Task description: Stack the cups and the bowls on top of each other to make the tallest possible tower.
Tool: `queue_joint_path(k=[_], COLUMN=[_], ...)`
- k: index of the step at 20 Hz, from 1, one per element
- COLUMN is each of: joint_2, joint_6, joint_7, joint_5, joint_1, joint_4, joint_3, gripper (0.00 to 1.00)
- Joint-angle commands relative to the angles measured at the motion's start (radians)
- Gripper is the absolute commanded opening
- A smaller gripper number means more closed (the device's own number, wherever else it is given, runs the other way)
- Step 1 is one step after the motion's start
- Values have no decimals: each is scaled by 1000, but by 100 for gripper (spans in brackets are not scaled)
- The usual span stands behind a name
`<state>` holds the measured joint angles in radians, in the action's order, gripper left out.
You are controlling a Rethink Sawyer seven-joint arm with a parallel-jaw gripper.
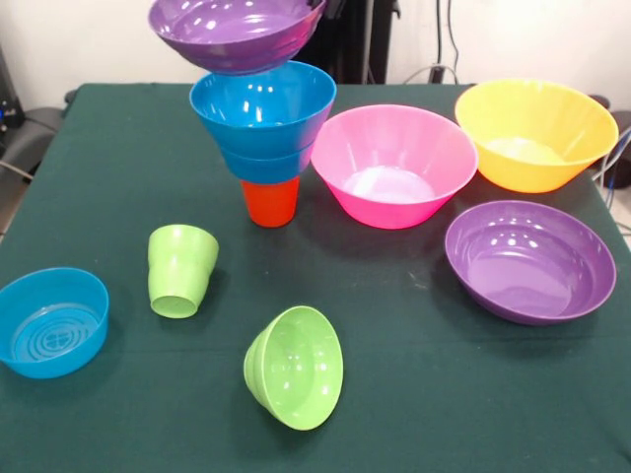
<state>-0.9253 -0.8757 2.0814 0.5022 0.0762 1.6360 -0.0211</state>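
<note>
Purple bowl (237, 32) is held above the tower (262, 123) at back, just left of centre.
Tool is closed on the purple bowl; pink bowl (392, 166) stands right.

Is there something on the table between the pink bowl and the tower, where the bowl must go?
Nothing visible stands between them. The pink bowl sits upright right beside the tower, with only bare table in the narrow gap. The tower's top is a blue bowl, open upward. The gripper just shows at the top edge.
</note>
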Motion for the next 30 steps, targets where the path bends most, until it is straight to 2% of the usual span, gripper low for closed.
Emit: queue_joint_path(k=[1,6,13,24,30], joint_2=[101,166,215,226,239], joint_6=[38,44,76,127,122], joint_7=[195,184,183,196,201], joint_5=[68,60,46,8,-21], joint_1=[-50,-58,-75,-126,-148], joint_4=[-13,-91,-139,-111,-119], joint_3=[-42,-62,-95,-157,-177], gripper=[0,0,0,0,0])
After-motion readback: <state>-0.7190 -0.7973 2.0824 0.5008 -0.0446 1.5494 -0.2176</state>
